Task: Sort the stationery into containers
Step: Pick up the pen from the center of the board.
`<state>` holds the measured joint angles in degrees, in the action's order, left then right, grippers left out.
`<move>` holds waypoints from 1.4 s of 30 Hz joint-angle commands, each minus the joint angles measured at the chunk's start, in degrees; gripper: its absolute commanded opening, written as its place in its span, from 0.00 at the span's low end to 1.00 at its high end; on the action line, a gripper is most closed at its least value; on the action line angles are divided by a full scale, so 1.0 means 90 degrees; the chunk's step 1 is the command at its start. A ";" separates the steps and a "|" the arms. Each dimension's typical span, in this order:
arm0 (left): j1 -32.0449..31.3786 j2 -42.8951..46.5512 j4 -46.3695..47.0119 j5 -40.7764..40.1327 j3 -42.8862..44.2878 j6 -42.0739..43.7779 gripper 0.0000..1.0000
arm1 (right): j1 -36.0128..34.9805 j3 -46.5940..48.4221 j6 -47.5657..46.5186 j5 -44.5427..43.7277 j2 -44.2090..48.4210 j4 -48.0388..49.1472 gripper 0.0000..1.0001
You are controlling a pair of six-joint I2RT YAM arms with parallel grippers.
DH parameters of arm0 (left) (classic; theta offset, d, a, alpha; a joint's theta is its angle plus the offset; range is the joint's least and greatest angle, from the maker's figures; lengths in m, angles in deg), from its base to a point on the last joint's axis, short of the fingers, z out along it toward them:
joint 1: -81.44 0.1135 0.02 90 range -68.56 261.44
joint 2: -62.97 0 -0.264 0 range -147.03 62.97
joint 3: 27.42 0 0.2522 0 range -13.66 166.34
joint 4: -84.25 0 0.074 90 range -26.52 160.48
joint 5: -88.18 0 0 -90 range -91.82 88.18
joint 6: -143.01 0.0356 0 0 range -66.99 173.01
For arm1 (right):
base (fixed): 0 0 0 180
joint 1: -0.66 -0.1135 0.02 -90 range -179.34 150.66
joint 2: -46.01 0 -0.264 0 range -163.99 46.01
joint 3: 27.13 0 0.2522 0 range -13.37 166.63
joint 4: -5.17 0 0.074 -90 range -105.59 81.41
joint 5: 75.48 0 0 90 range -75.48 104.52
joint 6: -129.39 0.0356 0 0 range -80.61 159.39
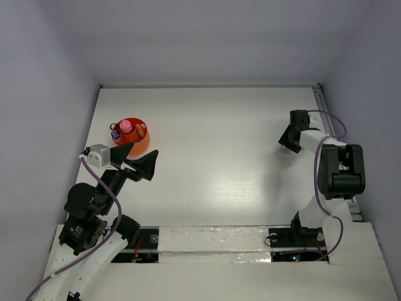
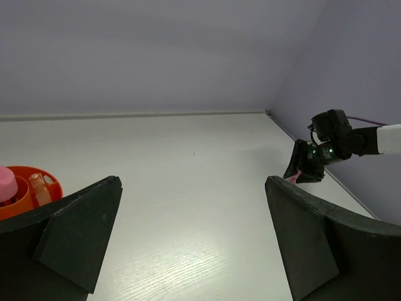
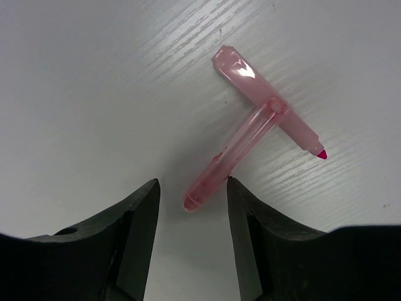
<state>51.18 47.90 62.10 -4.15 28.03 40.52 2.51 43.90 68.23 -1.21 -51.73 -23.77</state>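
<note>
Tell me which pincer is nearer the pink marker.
Right. The right pincer hangs open just over the pink marker and the pink tube crossing it; the left pincer is across the table, beside the orange cup.

Top camera is looking down on the table (image 1: 219, 157); left wrist's is facing low across it, sharing the right gripper (image 1: 287, 143); right wrist's is peering down close.
</note>
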 commanded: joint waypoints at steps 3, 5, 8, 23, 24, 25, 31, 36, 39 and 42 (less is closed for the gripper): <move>0.0032 0.0053 0.0375 0.0054 -0.0033 0.0050 0.99 | 0.0088 0.0364 -0.0021 0.0107 -0.0224 -0.0373 0.51; 0.0032 0.0063 0.0375 0.0054 -0.0033 0.0050 0.99 | 0.0088 0.0442 -0.0021 0.0097 -0.0331 -0.0491 0.49; 0.0032 0.0063 0.0365 0.0044 -0.0033 0.0050 0.99 | 0.0146 0.0433 -0.0021 -0.0001 -0.0313 -0.0521 0.45; 0.0032 -0.0122 0.0423 0.0112 -0.0062 -0.0038 0.99 | -0.0203 0.0032 -0.0948 0.0379 0.0672 -0.0539 0.00; 0.0032 -0.0229 0.0443 0.0209 -0.0062 -0.0125 0.99 | -0.0321 0.0081 -0.1026 0.0496 0.0770 -0.0617 0.00; 0.0032 -0.0288 0.0462 0.0229 -0.0072 -0.0174 0.99 | -0.0477 0.0130 -0.1104 0.0778 0.0887 -0.0802 0.00; 0.0032 -0.1010 0.0697 0.0991 -0.0169 -0.0710 0.99 | -0.2049 0.0715 -0.1417 0.3419 0.1659 -0.1262 0.00; 0.0032 -0.1674 0.0764 0.1156 -0.0315 -0.1150 0.99 | -0.2402 0.0473 -0.1262 0.5641 0.2157 -0.1058 0.00; 0.0032 -0.1559 0.2007 0.1536 -0.0919 -0.1814 0.99 | -0.2471 0.0151 -0.1105 0.6530 0.2499 -0.0882 0.00; 0.0032 -0.1645 0.3191 0.1441 -0.1789 -0.2244 0.98 | -0.2539 -0.0006 -0.1027 0.7205 0.2714 -0.0882 0.00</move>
<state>51.18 33.08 75.92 6.84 15.90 26.35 -19.83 45.45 57.87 51.31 -29.19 -32.62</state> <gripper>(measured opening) 0.989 0.209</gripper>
